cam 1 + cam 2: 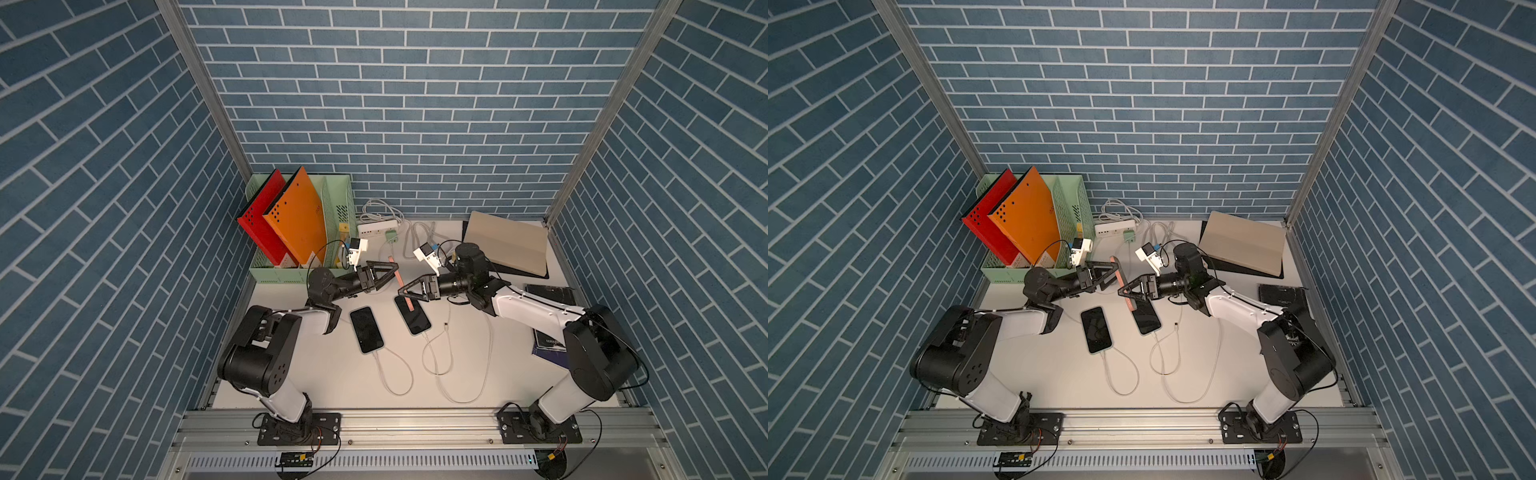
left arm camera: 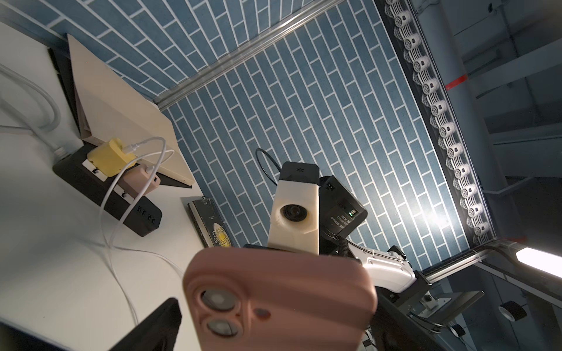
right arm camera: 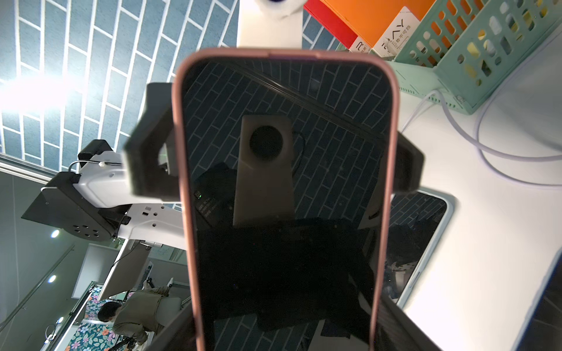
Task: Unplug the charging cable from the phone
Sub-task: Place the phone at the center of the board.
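Pink phone (image 3: pixel 286 197) sits clamped in right gripper (image 1: pixel 407 296); left gripper (image 1: pixel 389 276) stands spread around it.

Likely lab — brick-print booth walls (image 1: pixel 415 104), aluminium frame (image 1: pixel 415 424).

Blue brick-patterned walls (image 1: pixel 415 104) are closing in the table (image 1: pixel 332 386) on the left, far and right, with metal posts (image 1: pixel 203 83) rising in the far corners. A metal rail (image 1: pixel 415 419) is running along the near edge, and a strip light (image 2: pixel 538 261) is glowing in the left wrist view.
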`<state>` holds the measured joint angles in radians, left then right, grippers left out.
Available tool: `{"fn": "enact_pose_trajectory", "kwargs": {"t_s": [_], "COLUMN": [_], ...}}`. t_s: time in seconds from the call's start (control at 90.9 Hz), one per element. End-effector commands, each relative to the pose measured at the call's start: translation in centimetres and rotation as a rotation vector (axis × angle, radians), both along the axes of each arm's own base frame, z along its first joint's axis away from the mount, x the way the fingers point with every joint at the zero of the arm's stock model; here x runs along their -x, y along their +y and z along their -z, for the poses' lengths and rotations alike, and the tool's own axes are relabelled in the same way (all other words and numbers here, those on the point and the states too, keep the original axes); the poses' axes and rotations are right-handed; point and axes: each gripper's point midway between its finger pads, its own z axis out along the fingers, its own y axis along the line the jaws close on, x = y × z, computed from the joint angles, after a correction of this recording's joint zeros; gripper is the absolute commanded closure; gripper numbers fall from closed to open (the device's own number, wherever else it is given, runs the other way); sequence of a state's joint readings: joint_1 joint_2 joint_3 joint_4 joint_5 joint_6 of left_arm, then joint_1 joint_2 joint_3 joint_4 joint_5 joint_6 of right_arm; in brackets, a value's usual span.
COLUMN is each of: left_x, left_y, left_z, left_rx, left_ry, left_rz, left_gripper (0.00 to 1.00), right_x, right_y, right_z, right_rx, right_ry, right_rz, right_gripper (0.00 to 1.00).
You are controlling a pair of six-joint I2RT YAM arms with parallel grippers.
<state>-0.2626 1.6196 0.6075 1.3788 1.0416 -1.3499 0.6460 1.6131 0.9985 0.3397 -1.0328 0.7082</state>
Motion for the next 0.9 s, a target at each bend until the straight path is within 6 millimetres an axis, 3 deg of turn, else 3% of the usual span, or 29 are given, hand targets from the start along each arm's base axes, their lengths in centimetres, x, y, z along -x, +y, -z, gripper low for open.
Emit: {"fn": "enact_pose_trajectory", "kwargs": {"t_s": [0.0, 0.121, 0.242, 0.319, 0.506, 0.891], "left_x": [-0.4, -1.6, -3.2, -3.6, -3.9, -4.3], "left_y": [1.6, 2.5, 3.8, 4.9, 5.8, 5.9], "left_z": [0.0, 2.2, 5.6, 6.6, 6.4, 7.1], "left_rx": [-0.009, -0.113, -0.347, -0.483, -0.553, -0.567], "left_ry": [-0.018, 0.009, 0.048, 0.042, 0.028, 0.053], "left_rz": [-0.064, -0.143, -0.259, -0.317, -0.361, -0.37], "left_gripper": [0.0, 0.0, 0.0, 0.0, 0.0, 0.0], "right_x": [-0.6, -1.6, -2.4, -3.0, -4.4, -4.6], "right_y": [-0.4, -0.8, -1.6, -2.3, -4.5, -8.0], "right_z": [-0.7, 0.7, 2.3, 3.9, 8.1, 13.4], "right_rx": [0.015, 0.111, 0.207, 0.296, 0.567, 0.905], "right_ry": [-0.105, -0.112, -0.106, -0.091, -0.099, -0.087], "right_rz": [0.035, 0.099, 0.164, 0.209, 0.306, 0.388], "right_gripper": [0.68, 0.68, 0.69, 0.71, 0.73, 0.73]}}
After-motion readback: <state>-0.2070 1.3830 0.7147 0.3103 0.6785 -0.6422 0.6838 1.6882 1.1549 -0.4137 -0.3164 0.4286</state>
